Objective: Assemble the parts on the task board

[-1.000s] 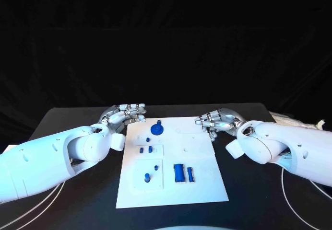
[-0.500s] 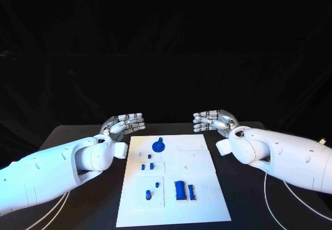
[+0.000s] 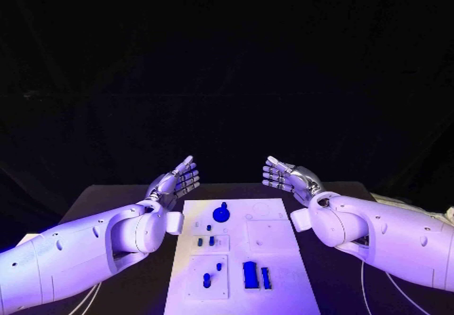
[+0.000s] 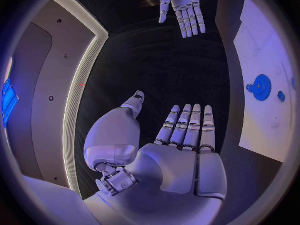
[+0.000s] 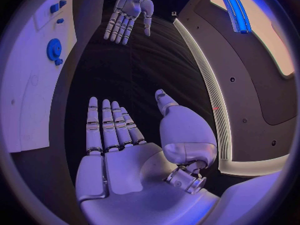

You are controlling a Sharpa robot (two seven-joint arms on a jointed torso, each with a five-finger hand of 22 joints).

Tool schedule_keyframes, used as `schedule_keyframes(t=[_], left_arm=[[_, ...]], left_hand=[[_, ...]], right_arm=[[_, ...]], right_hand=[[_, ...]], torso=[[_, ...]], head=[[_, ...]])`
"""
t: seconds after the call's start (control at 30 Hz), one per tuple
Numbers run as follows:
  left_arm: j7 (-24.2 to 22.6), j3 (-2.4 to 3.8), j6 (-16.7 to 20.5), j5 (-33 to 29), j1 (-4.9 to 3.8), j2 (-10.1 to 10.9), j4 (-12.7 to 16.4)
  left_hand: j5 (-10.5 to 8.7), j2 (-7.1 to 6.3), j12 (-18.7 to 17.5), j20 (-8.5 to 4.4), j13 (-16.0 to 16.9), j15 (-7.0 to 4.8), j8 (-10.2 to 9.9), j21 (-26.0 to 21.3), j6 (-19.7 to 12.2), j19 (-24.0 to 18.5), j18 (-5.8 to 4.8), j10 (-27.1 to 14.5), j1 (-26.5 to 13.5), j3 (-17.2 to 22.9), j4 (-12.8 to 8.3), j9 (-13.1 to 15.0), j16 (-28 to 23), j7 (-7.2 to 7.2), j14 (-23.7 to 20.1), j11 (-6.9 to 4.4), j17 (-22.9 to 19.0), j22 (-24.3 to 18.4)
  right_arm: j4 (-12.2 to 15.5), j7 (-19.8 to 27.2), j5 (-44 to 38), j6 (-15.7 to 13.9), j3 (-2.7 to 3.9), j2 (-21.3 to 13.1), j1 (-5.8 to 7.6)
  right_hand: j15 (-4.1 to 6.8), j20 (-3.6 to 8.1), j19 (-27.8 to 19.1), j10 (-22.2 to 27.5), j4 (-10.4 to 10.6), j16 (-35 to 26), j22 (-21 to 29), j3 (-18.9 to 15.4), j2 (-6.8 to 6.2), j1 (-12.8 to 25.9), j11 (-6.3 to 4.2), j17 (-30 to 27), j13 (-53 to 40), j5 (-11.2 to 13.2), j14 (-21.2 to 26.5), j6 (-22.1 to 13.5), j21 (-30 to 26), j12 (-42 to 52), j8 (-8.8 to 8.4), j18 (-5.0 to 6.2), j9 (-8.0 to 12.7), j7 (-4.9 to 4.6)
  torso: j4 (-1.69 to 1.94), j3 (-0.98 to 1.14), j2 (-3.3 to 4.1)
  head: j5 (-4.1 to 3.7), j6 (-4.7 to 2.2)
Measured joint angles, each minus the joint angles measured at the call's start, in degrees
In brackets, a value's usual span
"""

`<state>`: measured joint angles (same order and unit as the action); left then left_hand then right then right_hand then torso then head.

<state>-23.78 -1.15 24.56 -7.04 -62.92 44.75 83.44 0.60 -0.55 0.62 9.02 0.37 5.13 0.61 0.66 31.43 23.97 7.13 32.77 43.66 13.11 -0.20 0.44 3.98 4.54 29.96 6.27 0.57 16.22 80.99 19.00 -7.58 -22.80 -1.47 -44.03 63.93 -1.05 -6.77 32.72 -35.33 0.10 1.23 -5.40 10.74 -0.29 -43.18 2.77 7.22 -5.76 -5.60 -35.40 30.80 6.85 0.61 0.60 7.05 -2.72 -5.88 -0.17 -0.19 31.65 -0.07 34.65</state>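
Note:
The white task board [image 3: 269, 262] lies in the middle of the black table. On it sit a blue gear [image 3: 222, 213], several small blue pegs [image 3: 203, 241] and a long blue block [image 3: 250, 274]. My left hand [image 3: 178, 180] is raised above the board's far left corner, fingers straight and apart, holding nothing. My right hand [image 3: 287, 176] is raised above the far right corner, also flat with empty fingers. The left wrist view shows its own flat palm [image 4: 181, 150], the right hand [image 4: 182, 6] opposite and the gear [image 4: 259, 87]. The right wrist view shows its palm [image 5: 119, 150], the left hand [image 5: 130, 10] and the gear [image 5: 54, 49].
The black table [image 3: 104, 203] extends on both sides of the board. A white cable [image 3: 402, 289] runs along the table at the right, under my right arm. Behind the table is dark backdrop.
Both hands have risen from the board's far corners and opened from curled to flat with straight fingers. The head camera has tilted up, so the board sits lower in the picture.

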Motion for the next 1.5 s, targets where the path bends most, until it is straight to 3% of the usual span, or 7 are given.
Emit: schedule_keyframes(t=[0.27,0.4,0.57,0.87,1.23,1.37,1.5], left_arm=[[-2.14,0.82,10.14,2.99,2.22,-0.03,4.91],[-3.15,1.03,14.15,4.27,2.66,-0.02,6.01],[-4.01,1.08,16.99,5.33,2.78,-0.01,6.34],[-4.63,1.08,18.69,6.07,2.78,0.0,6.35],[-4.85,1.08,19.25,6.32,2.78,0.0,6.36],[-4.89,1.08,19.33,6.36,2.78,0.0,6.37],[-4.92,1.08,19.39,6.39,2.78,0.0,6.37]], left_hand=[[-0.24,0.41,-0.3,-2.56,-0.23,-3.69,-0.23,-0.31,-8.83,-6.73,-1.64,-9.2,-12.25,-3.7,0.17,-0.22,-2.88,-3.28,-8.42,-3.47,-0.39,-4.56],[-0.23,0.49,-0.3,-3.8,-0.26,-4.41,-0.23,-0.31,-12.54,-9.55,-4.03,-13.06,-17.4,-5.24,0.19,-0.29,-3.36,-3.93,-11.97,-4.87,-0.42,-6.48],[-0.23,0.53,-0.3,-6.5,-0.3,-4.82,-0.23,-0.31,-16.02,-12.25,-5.35,-16.74,-22.27,-6.59,0.3,-0.33,-3.59,-4.28,-15.27,-5.67,-0.49,-8.27],[-0.22,0.54,-0.3,-8.6,-0.3,-5.07,-0.23,-0.31,-20.9,-15.81,-6.27,-21.83,-29.07,-10.36,0.24,-0.36,-3.6,-4.48,-19.96,-6.11,-0.49,-10.94],[-0.22,0.52,-0.3,-9.0,-0.29,-5.09,-0.23,-0.31,-24.41,-18.48,-6.27,-25.54,-34.17,-12.46,0.22,-0.38,-3.6,-4.59,-23.25,-6.26,-0.48,-15.23],[-0.22,0.56,-0.3,-8.96,-0.28,-5.1,-0.22,-0.31,-25.46,-20.81,-6.27,-26.55,-35.43,-12.48,0.2,-0.39,-3.6,-4.57,-24.15,-6.27,-0.48,-15.69],[-0.22,0.39,-0.3,-9.11,-0.28,-5.13,-0.22,-0.31,-26.7,-22.24,-6.26,-27.89,-36.43,-12.79,0.19,-0.39,-3.6,-4.54,-26.51,-6.33,-0.48,-15.93]], right_arm=[[6.57,4.6,3.5,-10.63,1.06,-0.45,-2.85],[8.2,6.62,5.05,-15.12,1.34,-0.6,-3.5],[8.82,8.23,6.37,-18.53,1.42,-0.65,-3.75],[8.84,9.38,7.39,-20.52,1.43,-0.68,-3.75],[8.85,9.8,7.76,-21.21,1.43,-0.68,-3.75],[8.87,9.86,7.82,-21.31,1.44,-0.68,-3.75],[8.87,9.9,7.86,-21.38,1.44,-0.68,-3.75]], right_hand=[[0.77,3.05,-9.17,9.99,-0.06,-0.79,3.84,-3.05,0.22,12.13,-2.06,-2.57,3.78,3.9,9.95,-8.65,-3.07,-0.23,-0.2,-0.9,2.0,3.71],[0.91,4.92,-13.07,14.1,-0.12,-0.79,4.63,-4.27,0.26,17.24,-2.43,-4.88,4.8,4.56,14.16,-12.31,-4.97,-0.23,-0.2,-3.25,2.36,4.81],[0.96,5.94,-16.73,18.03,-0.11,-0.79,5.04,-5.66,0.27,21.99,-2.61,-6.18,5.34,5.09,18.08,-15.73,-5.84,-0.23,-0.2,-5.15,2.53,5.41],[1.05,6.61,-21.79,23.54,-0.11,-1.01,5.28,-9.38,0.28,28.69,-2.7,-6.97,5.62,5.31,23.57,-20.53,-6.41,-0.23,-0.41,-6.27,2.63,5.76],[1.04,6.76,-25.52,27.59,-0.02,-1.01,5.32,-10.26,0.19,33.6,-2.9,-7.13,5.7,5.31,27.73,-23.98,-6.64,-0.23,-0.41,-6.27,2.66,5.77],[1.05,6.78,-31.85,33.99,-0.18,-1.0,5.32,-10.42,0.32,39.59,-2.76,-7.16,5.7,5.3,34.44,-30.18,-6.64,-0.22,-0.41,-6.25,2.65,5.85],[1.06,6.76,-32.46,35.06,-0.18,-1.0,5.32,-10.42,0.34,42.81,-2.8,-7.17,5.69,5.3,35.11,-30.6,-6.64,-0.22,-0.41,-6.25,2.65,5.9]], torso=[[0.15,0.17,-0.4],[0.16,0.18,-0.45],[0.17,0.19,-0.46],[0.17,0.19,-0.47],[0.17,0.19,-0.47],[0.17,0.19,-0.47],[0.17,0.19,-0.47]], head=[[0.07,-0.26],[0.07,-0.27],[0.07,-0.27],[0.07,-0.27],[0.07,-0.28],[0.07,-0.28],[0.07,-0.28]])
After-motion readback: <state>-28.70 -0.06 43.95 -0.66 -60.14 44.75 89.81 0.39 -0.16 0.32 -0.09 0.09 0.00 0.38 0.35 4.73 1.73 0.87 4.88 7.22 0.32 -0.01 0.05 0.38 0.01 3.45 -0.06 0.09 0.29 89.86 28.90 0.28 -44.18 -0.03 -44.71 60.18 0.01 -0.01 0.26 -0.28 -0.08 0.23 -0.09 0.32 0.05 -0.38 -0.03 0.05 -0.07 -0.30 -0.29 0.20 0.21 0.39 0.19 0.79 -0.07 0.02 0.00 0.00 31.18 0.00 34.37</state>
